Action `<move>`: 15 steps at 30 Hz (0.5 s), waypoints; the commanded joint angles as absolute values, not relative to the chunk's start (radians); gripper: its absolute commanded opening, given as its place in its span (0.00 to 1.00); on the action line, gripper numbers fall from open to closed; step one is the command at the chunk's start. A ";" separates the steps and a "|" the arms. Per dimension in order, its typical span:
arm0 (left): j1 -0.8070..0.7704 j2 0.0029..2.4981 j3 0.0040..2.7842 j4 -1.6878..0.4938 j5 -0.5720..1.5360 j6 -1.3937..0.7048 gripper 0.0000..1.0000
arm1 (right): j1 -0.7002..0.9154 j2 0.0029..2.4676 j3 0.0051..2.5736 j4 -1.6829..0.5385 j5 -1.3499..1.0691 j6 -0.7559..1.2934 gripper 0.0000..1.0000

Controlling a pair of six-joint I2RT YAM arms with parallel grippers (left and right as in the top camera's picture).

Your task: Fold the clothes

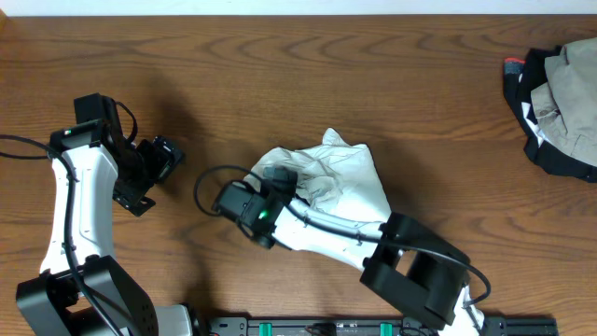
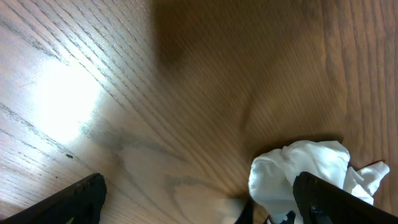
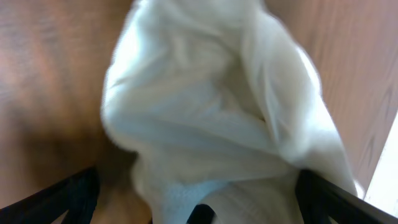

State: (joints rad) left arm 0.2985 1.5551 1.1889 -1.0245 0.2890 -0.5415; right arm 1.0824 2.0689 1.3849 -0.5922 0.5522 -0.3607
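Wooden table (image 1: 298, 75) under everything, grain running left to right in the overhead view.

Near the table's middle: the clothes (image 1: 340, 177), 1 white wrinkled shirt bunched into a loose heap, not flat. Long axis slanted, from the far-left end near the right arm's wrist down to the near-right corner beside that arm's elbow. 1 small peak of cloth pointing at the far edge. No stripes showing.

At the far right edge, well apart from the shirt: a pile of other garments (image 1: 564, 103), dark cloth under beige.

Right gripper (image 3: 199, 186) reaching in over the shirt's left end, arm lying across the heap's near side. Fingers (image 3: 68, 196) spread wide at both lower corners of the wrist view, white folds filling the space between and ahead. Cannot tell whether either finger touches the cloth.

Left gripper (image 1: 173, 154) over bare wood to the left, apart from the shirt, aimed toward it. Fingers (image 2: 81, 196) spread wide, pinching nothing; the shirt's edge showing ahead by the right-hand finger.
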 commanded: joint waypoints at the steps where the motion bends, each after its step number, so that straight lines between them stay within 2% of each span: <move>1: 0.303 1.561 1.182 -1.032 0.295 -0.523 0.98 | 1.045 2.082 1.392 -0.575 0.580 -0.387 0.99; 4: 0.303 1.561 1.182 -1.036 0.295 -0.508 0.98 | 1.025 2.082 1.392 -0.574 0.580 -0.387 0.89; 7: 0.302 1.561 1.182 -1.036 0.295 -0.505 0.98 | 1.005 2.082 1.392 -0.560 0.589 -0.373 0.67; 9: 0.302 1.561 1.182 -1.036 0.295 -0.505 0.98 | 1.000 2.082 1.392 -0.527 0.634 -0.351 0.44; 15: 0.302 1.561 1.182 -1.036 0.295 -0.496 0.98 | 0.999 2.082 1.395 -0.425 0.738 -0.349 0.15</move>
